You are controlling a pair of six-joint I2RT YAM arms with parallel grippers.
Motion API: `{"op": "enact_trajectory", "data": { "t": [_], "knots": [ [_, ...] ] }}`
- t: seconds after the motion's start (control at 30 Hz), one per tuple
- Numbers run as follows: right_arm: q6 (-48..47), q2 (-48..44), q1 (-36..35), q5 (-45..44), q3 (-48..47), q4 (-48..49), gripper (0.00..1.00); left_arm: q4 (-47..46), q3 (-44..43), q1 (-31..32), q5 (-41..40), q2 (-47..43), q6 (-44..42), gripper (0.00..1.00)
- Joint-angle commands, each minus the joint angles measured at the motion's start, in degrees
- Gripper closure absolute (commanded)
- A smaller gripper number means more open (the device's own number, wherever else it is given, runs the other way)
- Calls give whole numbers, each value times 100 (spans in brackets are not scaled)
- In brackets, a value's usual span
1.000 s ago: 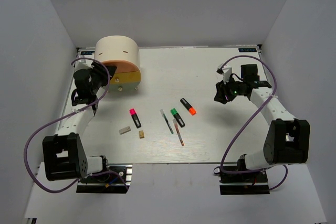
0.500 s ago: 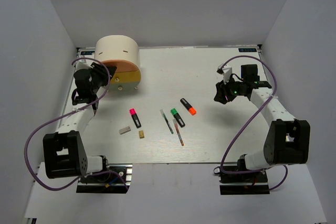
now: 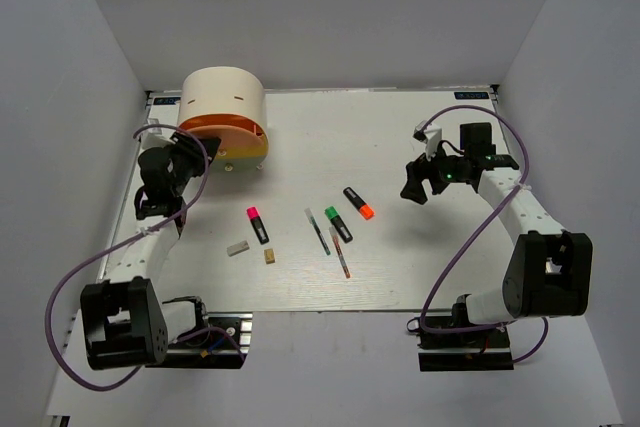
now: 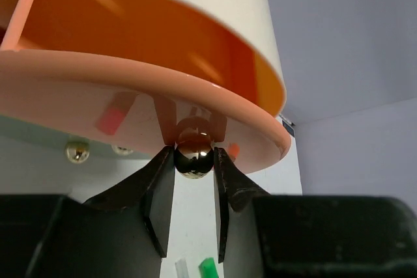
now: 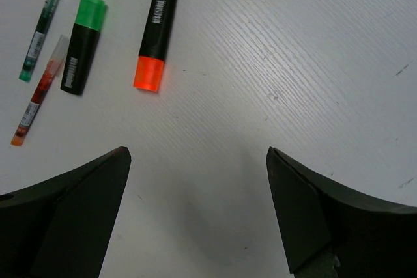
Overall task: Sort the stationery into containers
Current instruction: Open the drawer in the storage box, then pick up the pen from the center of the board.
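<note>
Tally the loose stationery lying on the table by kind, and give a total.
Highlighters: 3
Pens: 2
Small blocks: 2
Total: 7

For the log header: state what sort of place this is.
Likely a robot lab test cell: white table walled by plain grey panels, left arm and right arm bolted at its near edge.
</note>
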State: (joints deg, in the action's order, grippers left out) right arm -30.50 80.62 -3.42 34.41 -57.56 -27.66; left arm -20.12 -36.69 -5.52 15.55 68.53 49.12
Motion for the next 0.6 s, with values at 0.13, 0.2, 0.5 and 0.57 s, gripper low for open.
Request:
{"op": "enact_trajectory", "data": {
  "t": [0.13, 0.2, 0.5, 0.57],
  "knots": [
    [-26, 68, -62, 426, -361, -213, 10, 606, 442, -37, -8, -779, -157, 80],
    [-70, 103, -88, 417, -414, -275, 10, 606, 443, -37, -60, -780, -157, 62],
    [35, 437, -510, 444, -721, -522, 10, 711, 206, -37, -114, -718, -157, 25],
    [193, 586, -746, 330, -826, -442, 10, 816, 145, -37, -114, -789, -210, 24]
  ]
}}
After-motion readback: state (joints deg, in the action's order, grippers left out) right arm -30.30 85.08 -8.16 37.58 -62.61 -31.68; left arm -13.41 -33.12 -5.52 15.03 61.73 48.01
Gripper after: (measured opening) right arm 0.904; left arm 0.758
